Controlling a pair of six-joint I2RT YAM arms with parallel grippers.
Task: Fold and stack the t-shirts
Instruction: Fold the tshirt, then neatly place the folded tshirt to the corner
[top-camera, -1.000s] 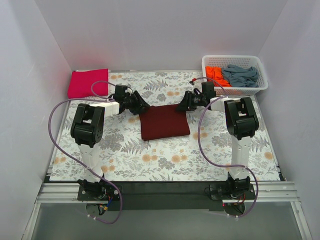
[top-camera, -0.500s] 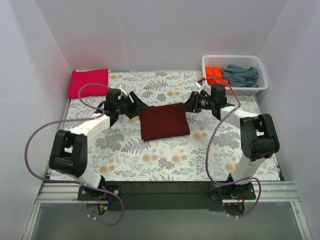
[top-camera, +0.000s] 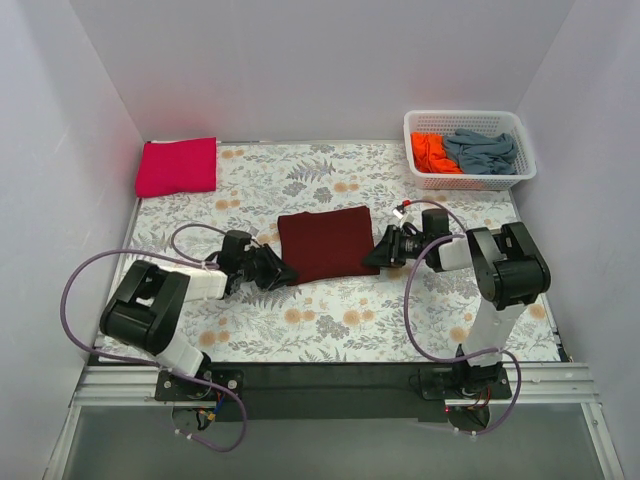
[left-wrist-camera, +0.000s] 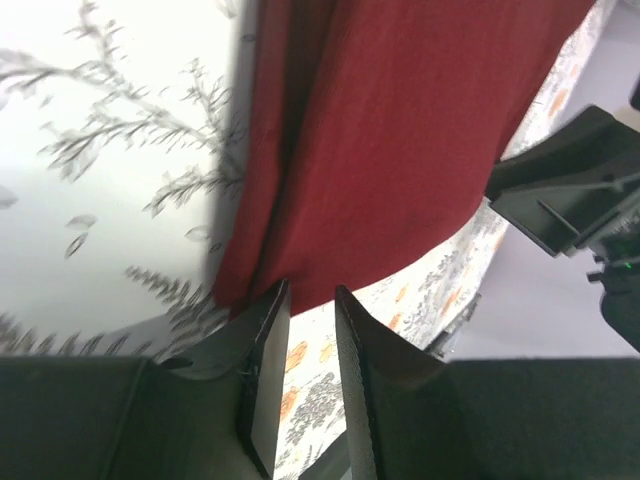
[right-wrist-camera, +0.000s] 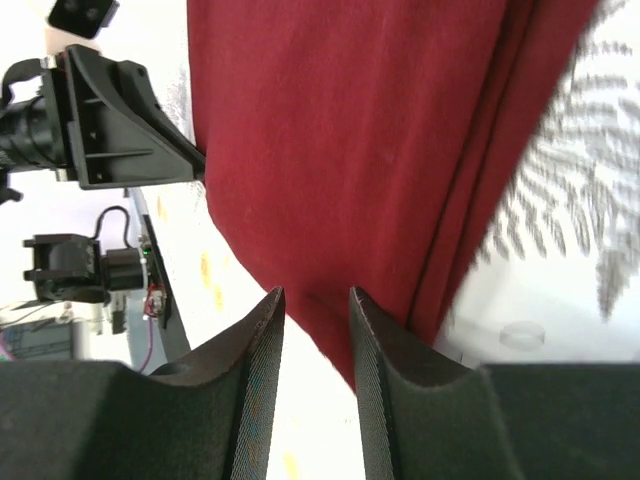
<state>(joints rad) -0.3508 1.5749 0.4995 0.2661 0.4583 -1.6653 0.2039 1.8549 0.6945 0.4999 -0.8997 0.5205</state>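
White walls closed in a desk (top-camera: 330, 330) covered with a floral cloth (top-camera: 300, 175). From the top view, the maroon t-shirt (top-camera: 325, 243) lay folded flat near the middle of the desk. The magenta t-shirt (top-camera: 177, 166) lay folded at the far left corner. A white lattice basket (top-camera: 470, 182) at the far right corner held the orange t-shirt (top-camera: 430, 151) and the grey-blue t-shirt (top-camera: 482, 150), both crumpled. Both arms reached low over the desk. The left tool (top-camera: 279, 272) was at the maroon shirt's near left corner and the right tool (top-camera: 381, 254) at its near right corner.

In the left wrist view, the left tool's two fingers (left-wrist-camera: 262, 370) stood a narrow slot apart. The floral cloth showed through the slot, and the tips just met the shirt's layered corner without closing on it.

In the right wrist view, the right tool's fingers (right-wrist-camera: 385, 390) were likewise parted only slightly. Their tips were over the maroon shirt's edge, and pale desk showed between them lower down. The cloth's stacked folds ran along the right side.
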